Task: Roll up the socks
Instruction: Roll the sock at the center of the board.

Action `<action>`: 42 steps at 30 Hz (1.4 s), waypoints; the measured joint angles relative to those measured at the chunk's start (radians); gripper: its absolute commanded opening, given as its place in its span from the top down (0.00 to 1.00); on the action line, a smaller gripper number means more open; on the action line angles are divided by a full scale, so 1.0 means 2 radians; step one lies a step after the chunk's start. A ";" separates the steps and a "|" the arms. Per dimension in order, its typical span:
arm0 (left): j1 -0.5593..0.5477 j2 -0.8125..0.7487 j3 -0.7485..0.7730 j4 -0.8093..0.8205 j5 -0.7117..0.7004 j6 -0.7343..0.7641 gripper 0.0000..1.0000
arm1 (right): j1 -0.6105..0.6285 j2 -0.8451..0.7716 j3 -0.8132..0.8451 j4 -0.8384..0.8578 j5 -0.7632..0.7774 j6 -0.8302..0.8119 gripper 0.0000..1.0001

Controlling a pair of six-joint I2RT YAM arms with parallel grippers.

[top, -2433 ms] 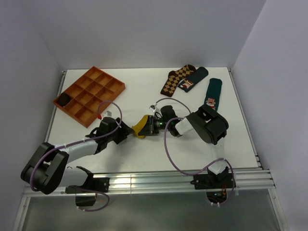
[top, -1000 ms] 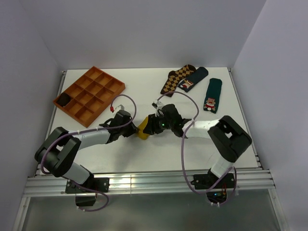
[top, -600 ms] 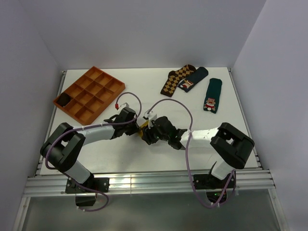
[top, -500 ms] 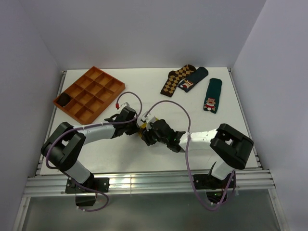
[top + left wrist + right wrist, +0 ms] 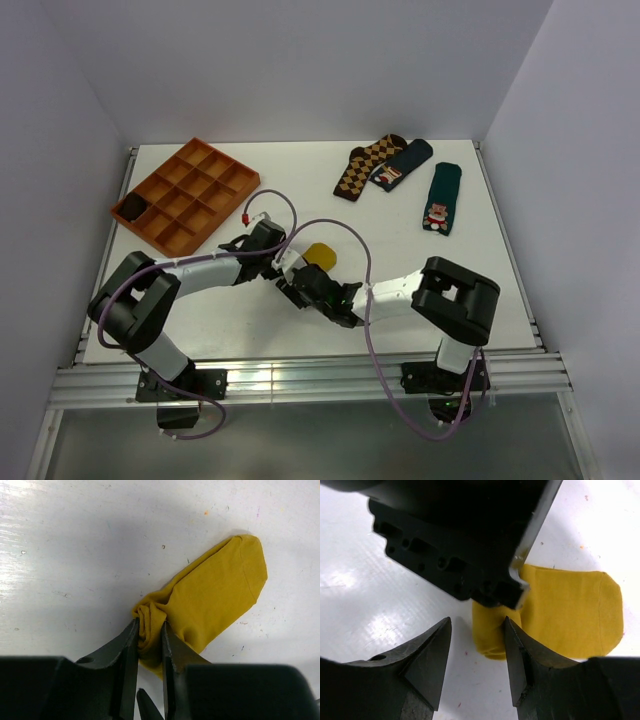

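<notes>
the mustard sock (image 5: 320, 254) lies at the middle of the worktop (image 5: 300, 190), one end bunched into a small roll. the left gripper (image 5: 149, 630) pinches that roll between nearly closed jaws. the right gripper (image 5: 477, 625) stands half open beside it, holding nothing.

A white tabletop (image 5: 300, 180) sits boxed by plain pale walls (image 5: 300, 60), an aluminium rail (image 5: 300, 378) along its near edge.

left hand (image 5: 149, 632) blocks right hand (image 5: 476, 626).
</notes>
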 measured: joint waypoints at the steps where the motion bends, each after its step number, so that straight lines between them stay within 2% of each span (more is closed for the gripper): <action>1: 0.000 0.000 0.000 0.000 0.000 0.000 0.85 | 0.002 0.006 0.004 0.000 0.007 -0.002 0.47; 4: 0.001 0.000 0.000 0.001 0.000 0.000 0.84 | 0.006 0.025 0.015 0.000 0.031 -0.003 0.52; 10: 0.003 0.000 0.000 0.002 -0.002 0.000 0.82 | 0.008 0.042 0.028 -0.002 0.072 0.012 0.69; 11: 0.003 0.000 0.000 0.002 -0.002 0.000 0.82 | 0.008 0.044 0.030 -0.003 0.076 0.016 0.81; 13: 0.003 0.000 0.000 0.002 -0.003 0.000 0.80 | 0.009 0.048 0.035 -0.007 0.083 0.026 0.88; 14: 0.005 0.000 0.001 0.002 -0.003 0.000 0.78 | 0.009 0.050 0.038 -0.007 0.085 0.031 0.98; 15: 0.006 0.000 0.001 0.002 -0.004 0.000 0.76 | 0.009 0.051 0.039 -0.007 0.085 0.034 1.00; 17: 0.006 0.000 0.001 0.002 -0.004 0.000 0.76 | 0.009 0.051 0.039 -0.007 0.084 0.042 1.00; 19: 0.007 0.000 0.001 0.001 -0.003 0.000 0.71 | 0.008 0.050 0.037 -0.006 0.080 0.047 1.00; 20: 0.008 0.000 0.001 0.001 -0.003 0.000 0.65 | 0.005 0.049 0.036 -0.004 0.076 0.049 1.00; 22: 0.010 -0.001 0.001 0.000 -0.002 0.000 0.59 | -0.001 0.045 0.031 0.003 0.060 0.054 1.00; 23: 0.011 -0.001 0.001 -0.001 -0.002 -0.001 0.48 | -0.007 0.042 0.027 0.007 0.047 0.058 1.00; 25: 0.013 -0.007 -0.005 -0.002 0.000 -0.002 0.37 | -0.019 0.036 0.020 0.013 0.020 0.065 1.00; 26: 0.015 -0.013 -0.009 -0.002 0.002 -0.004 0.28 | -0.026 0.033 0.018 0.016 0.004 0.068 1.00; 28: 0.019 -0.028 -0.020 0.001 0.006 -0.008 0.23 | -0.040 0.031 0.017 0.019 -0.026 0.076 1.00; 37: 0.044 -0.124 -0.083 0.009 -0.005 -0.036 0.21 | -0.124 0.027 0.019 0.016 -0.211 0.129 1.00; 42: 0.051 -0.157 -0.107 0.027 -0.008 -0.040 0.21 | -0.168 0.058 0.045 0.011 -0.319 0.172 1.00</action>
